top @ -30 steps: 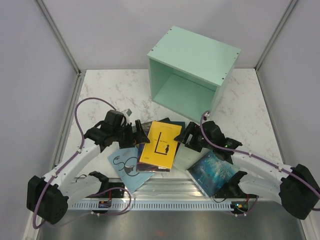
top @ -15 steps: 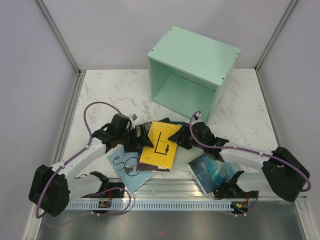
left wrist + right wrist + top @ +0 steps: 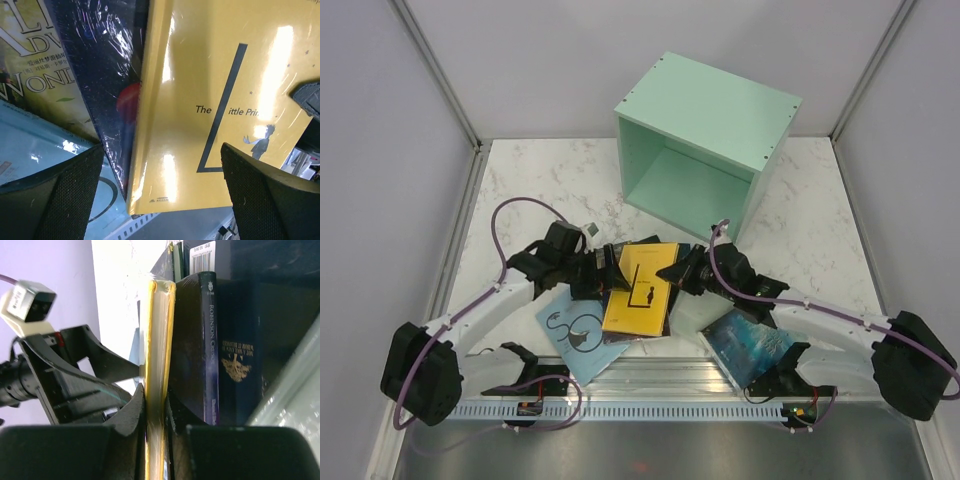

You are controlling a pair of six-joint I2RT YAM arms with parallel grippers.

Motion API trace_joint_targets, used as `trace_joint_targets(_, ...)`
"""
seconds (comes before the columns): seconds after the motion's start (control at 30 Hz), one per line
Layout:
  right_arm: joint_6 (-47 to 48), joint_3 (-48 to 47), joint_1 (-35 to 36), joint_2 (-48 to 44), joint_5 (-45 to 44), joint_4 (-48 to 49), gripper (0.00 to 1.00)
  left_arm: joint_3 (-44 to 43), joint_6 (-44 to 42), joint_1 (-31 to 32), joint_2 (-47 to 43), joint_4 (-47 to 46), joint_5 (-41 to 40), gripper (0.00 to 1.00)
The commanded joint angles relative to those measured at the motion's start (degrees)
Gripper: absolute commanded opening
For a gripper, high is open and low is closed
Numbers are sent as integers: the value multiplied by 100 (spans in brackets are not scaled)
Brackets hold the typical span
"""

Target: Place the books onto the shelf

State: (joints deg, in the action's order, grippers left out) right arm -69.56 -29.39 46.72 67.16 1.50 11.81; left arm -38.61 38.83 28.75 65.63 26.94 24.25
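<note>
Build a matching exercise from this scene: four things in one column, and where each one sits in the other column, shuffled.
Things:
1. yellow book
2. icy blue book
3. swirl-cover book
4. shelf

Places:
A. at the back, behind all the books
B. front left, partly under other books
C. in the middle, lying on top of other books
D. front right

Pairs: 1-C, 2-D, 3-B, 4-A

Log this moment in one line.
phase: grasp | right gripper: shut on edge of yellow Little Prince book | left gripper: open, over book pile | shelf: no books inside
</note>
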Motion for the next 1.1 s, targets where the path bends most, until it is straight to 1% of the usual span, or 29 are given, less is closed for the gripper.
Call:
trace_joint_targets(0.0, 653, -339, 39, -604, -491, -1171, 0, -681, -349, 25, -216, 372, -218, 100)
trace_joint_targets(0.03, 724, -418, 39, -720, -553, -1582, 0, -753, -471, 8, -278, 513, -306, 100)
trace_joint_targets(0.1, 864, -751, 48, -966, -685, -1927, 0, -964, -569, -27, -480, 873, -561, 100)
trace_joint_targets(0.13, 1022, -892, 39, -1020, -703, -2268, 0, -1025, -656, -71, -550, 961, -623, 100)
trace_joint_targets(0.17, 1093, -1207, 48, -1055, -721, -2428, 0, -1095, -701, -115, -629, 1049, -745, 100)
trace_joint_targets(0.23, 1321, -1577, 39, -1143, -738, -2918, 0, -1289, -824, -246, -831, 1340, -825, 100)
trace_joint_targets(0.27, 1409, -1997, 39, -1169, -791, -3113, 0, -1350, -868, -291, -893, 1436, -886, 100)
trace_joint_targets(0.33, 1585, -2473, 39, -1257, -949, -3656, 0, -1491, -956, -396, -1025, 1638, -896, 100)
trace_joint_targets(0.37, 1812, -2997, 39, -1301, -1132, -3825, 0, -1552, -974, -414, -1060, 1683, -931, 100)
trace_joint_targets(0.4, 1927, -3290, 39, -1293, -1256, -4001, 0, -1570, -991, -423, -1104, 1709, -948, 100)
trace_joint_targets(0.43, 2059, -3597, 39, -1249, -1353, -4351, 0, -1579, -991, -423, -1192, 1762, -966, 100)
trace_joint_targets(0.47, 2243, -4236, 39, -1188, -1519, -4511, 0, -1579, -1000, -423, -1227, 1780, -1010, 100)
trace_joint_targets(0.53, 2420, -4846, 39, -942, -1635, -4810, 0, -1571, -1017, -432, -1297, 1823, -1028, 100)
trace_joint_targets(0.57, 2560, -5431, 39, -845, -1739, -4872, 0, -1562, -1018, -432, -1298, 1841, -1045, 100)
trace_joint_targets(0.63, 2701, -5997, 22, -450, -1776, -4986, 0, -1562, -1000, -432, -1315, 1859, -1045, 100)
trace_joint_targets(0.67, 2772, -6618, -31, -292, -1811, -5048, 0, -1571, -991, -432, -1315, 1868, -1028, 100)
trace_joint_targets(0.73, 2965, -7210, -136, 200, -1828, -5171, 0, -1579, -965, -432, -1342, 1876, -1019, 100)
trace_joint_targets(0.77, 3027, -7752, -363, 358, -1811, -5215, 0, -1579, -956, -432, -1368, 1885, -1010, 100)
trace_joint_targets(0.83, 3168, -8142, -750, 745, -1575, -5242, 0, -1579, -930, -432, -1403, 1885, -992, 100)
trace_joint_targets(0.87, 3159, -8449, -1352, 859, -1339, -5242, 0, -1588, -912, -432, -1412, 1885, -984, 100)
trace_joint_targets(0.9, 3072, -8591, -1689, 1096, -788, -5242, 0, -1597, -895, -432, -1430, 1885, -975, 100)
trace_joint_targets(0.93, 3054, -8932, -2006, 1228, -478, -5251, 0, -1606, -903, -432, -1421, 1894, -949, 100)
trace_joint_targets(0.97, 3028, -9092, -2548, 1369, -249, -5268, 0, -1641, -895, -432, -1430, 1894, -922, 100)
trace_joint_targets(1.0, 2992, -9241, -2806, 1631, 6, -5277, 0, -1650, -877, -432, -1456, 1903, -896, 100)
trace_joint_targets(1.03, 2827, -9530, -3070, 1791, 626, -5303, 0, -1658, -886, -432, -1465, 1903, -896, 100)
trace_joint_targets(1.07, 2729, -9629, -3525, 2079, 876, -5303, 0, -1667, -877, -432, -1465, 1903, -896, 100)
